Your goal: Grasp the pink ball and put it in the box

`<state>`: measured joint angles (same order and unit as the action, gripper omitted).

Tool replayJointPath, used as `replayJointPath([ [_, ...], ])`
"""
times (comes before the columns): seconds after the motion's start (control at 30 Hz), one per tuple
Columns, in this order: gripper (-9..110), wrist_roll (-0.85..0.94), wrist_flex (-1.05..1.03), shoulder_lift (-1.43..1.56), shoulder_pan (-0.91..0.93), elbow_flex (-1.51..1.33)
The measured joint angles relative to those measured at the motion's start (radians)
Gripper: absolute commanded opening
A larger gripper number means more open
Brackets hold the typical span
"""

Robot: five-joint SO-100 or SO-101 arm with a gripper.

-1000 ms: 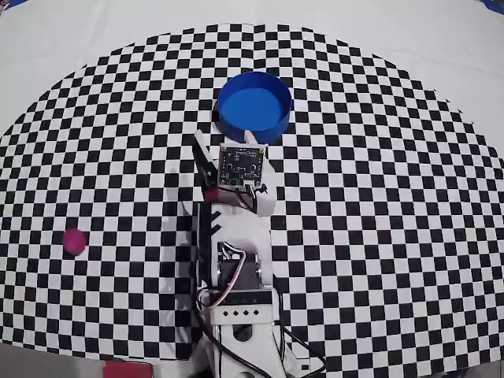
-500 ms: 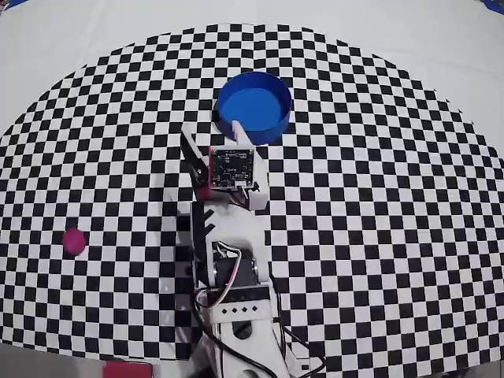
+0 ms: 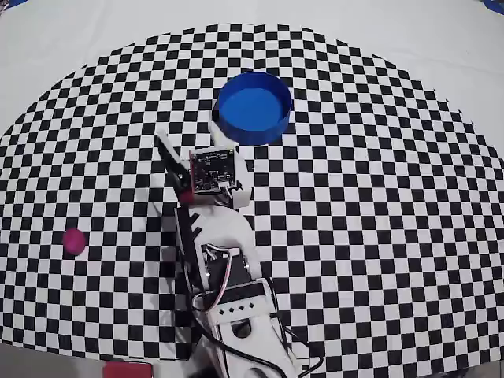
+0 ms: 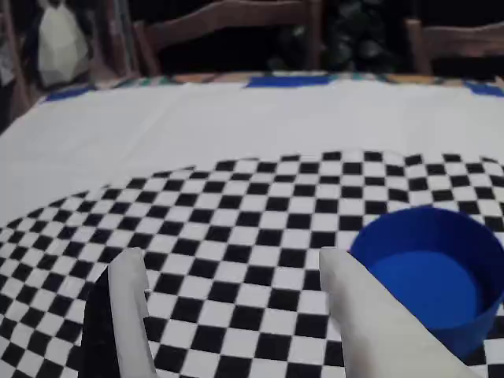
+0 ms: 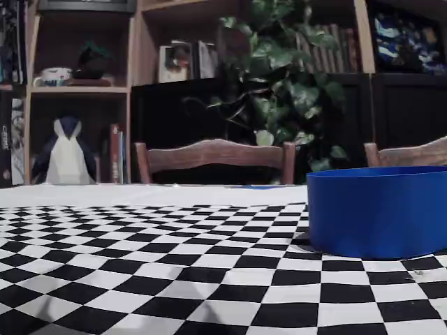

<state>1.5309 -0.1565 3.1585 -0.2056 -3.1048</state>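
So the pink ball (image 3: 75, 240) is sitting way out near the left edge of the checkered mat (image 3: 378, 236) in the overhead view, well apart from the claw (image 3: 189, 146), which is hanging released and empty just beside the box (image 3: 253, 106), up toward the mat's top edge. A ball has no long axis, so any approach angle works. The arm is stretched out over the mat from its base at the bottom edge, pointing up and slightly left, so I'd guess a big leftward swing is needed next.

Blue box (image 5: 380, 211) sitting on checkered desk (image 5: 140, 272) at right. Wooden chair (image 5: 216, 157), leafy plant (image 5: 286, 77), toy penguin (image 5: 68, 152) standing behind.
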Motion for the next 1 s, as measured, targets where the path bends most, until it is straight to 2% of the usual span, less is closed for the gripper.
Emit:
replayJointPath([
  [1.0,25,0.0,0.02,-0.008,-0.489,0.0],
])
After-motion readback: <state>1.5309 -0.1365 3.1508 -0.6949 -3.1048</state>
